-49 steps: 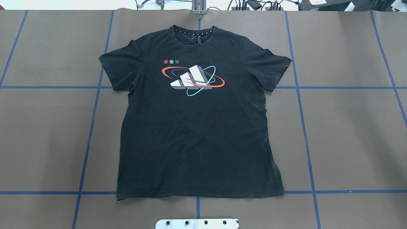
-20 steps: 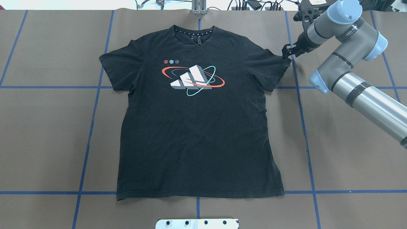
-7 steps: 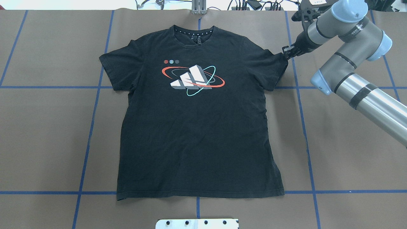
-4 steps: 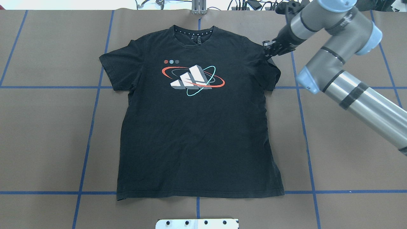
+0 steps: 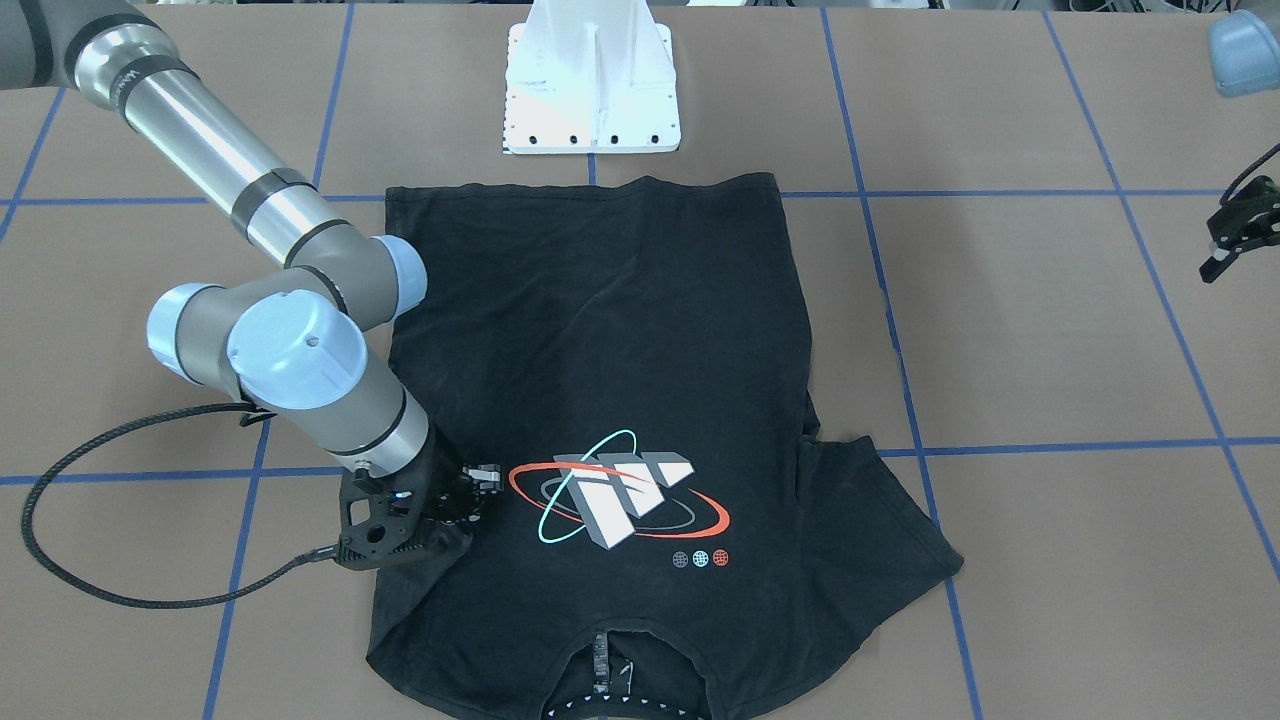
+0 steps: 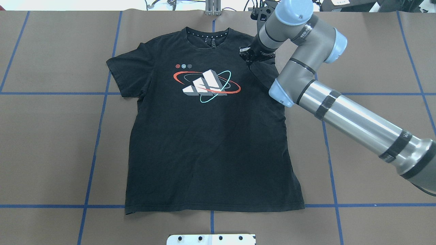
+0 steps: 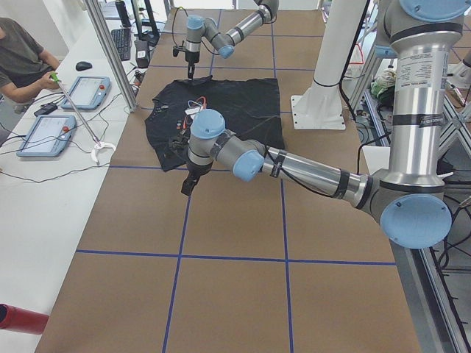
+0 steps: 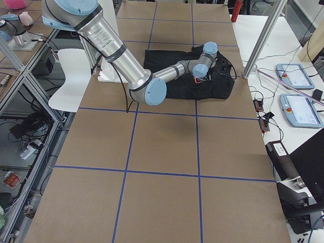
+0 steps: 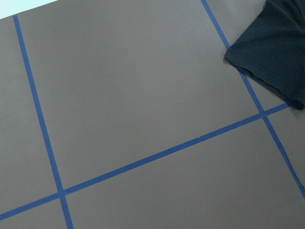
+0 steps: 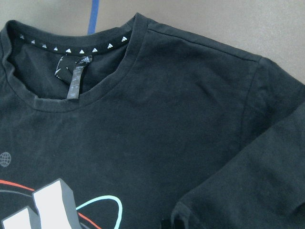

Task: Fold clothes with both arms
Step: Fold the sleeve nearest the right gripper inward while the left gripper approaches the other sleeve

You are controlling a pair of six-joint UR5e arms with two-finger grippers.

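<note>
Silver-grey right arm (image 6: 354,115) with light-blue joint caps: comes in from the desk's right side, elbow bent, wrist over the upper chest of the black short-sleeved cotton T-shirt (image 6: 211,143).

Black 2-finger right tool (image 6: 247,58): jaws pressed together, pinching the edge of the right sleeve (image 6: 264,73). The sleeve is raised and folded inward over the chest, near the white-grey block logo (image 6: 207,85).

T-shirt lies flat, logo up, at the centre of the brown paper-covered desk (image 6: 51,153), hem toward the robot.

Left arm (image 7: 309,165): held up. Left tool (image 7: 188,187) points down above bare desk, well away from the left sleeve (image 9: 274,52). Cannot tell whether its jaws are spread or closed.
</note>
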